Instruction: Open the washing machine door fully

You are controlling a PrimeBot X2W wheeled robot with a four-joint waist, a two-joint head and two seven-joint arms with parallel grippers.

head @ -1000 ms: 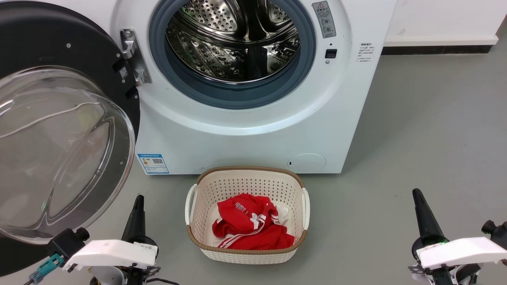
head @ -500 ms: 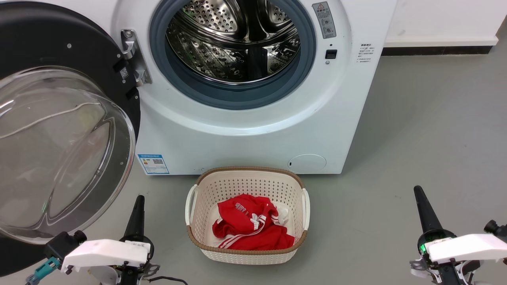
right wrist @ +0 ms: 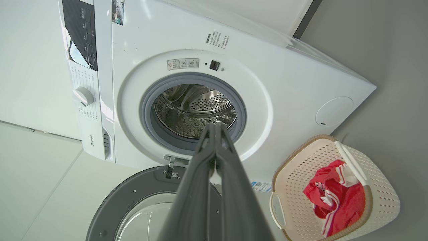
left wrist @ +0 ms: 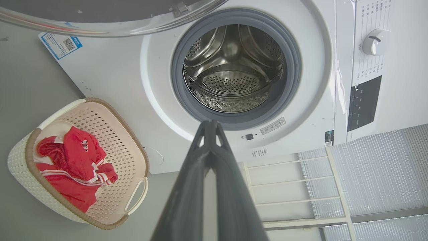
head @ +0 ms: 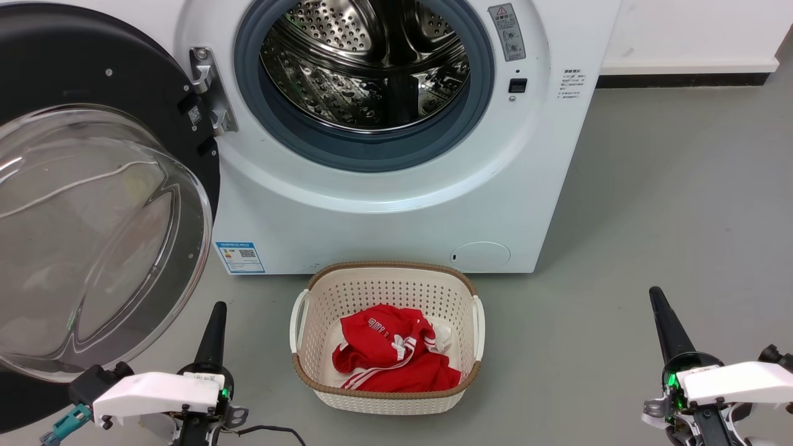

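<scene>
Hanging wide open, the washing machine door [head: 74,68] is seen just ahead & to the L of the left gripper [head: 217,308]. The washing machine [head: 372,217] is faced by both grippers. Left gripper & right gripper [head: 655,296] are pressed closed, nothing held. A basket [head: 384,279] w/ red clothes [head: 390,359] is set btwn them.

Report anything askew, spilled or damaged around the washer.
Nothing stands out. The washing machine door hangs open on its hinge, the washing machine looks intact, the red garment lies inside the basket, and nothing looks spilled.
</scene>
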